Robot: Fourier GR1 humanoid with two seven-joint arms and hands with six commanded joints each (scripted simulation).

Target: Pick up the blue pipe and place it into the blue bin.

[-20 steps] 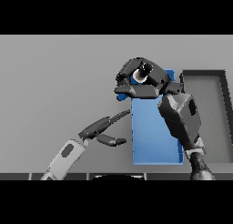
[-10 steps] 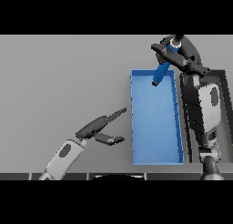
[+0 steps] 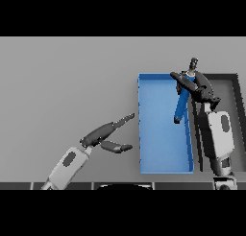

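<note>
The blue pipe is a slim blue tube that hangs tilted over the blue bin, its lower end toward the bin floor. My right hand is shut on the pipe's upper end, over the bin's far right side. My left hand is open over the table, just left of the bin, with its fingers pointing toward it.
A dark grey bin stands right of the blue bin, partly behind my right arm. The grey table stretches to the left and far side.
My right hand has carried the pipe to the right and down over the blue bin's right side. The pipe now hangs lower into the bin. My left hand has barely moved.
</note>
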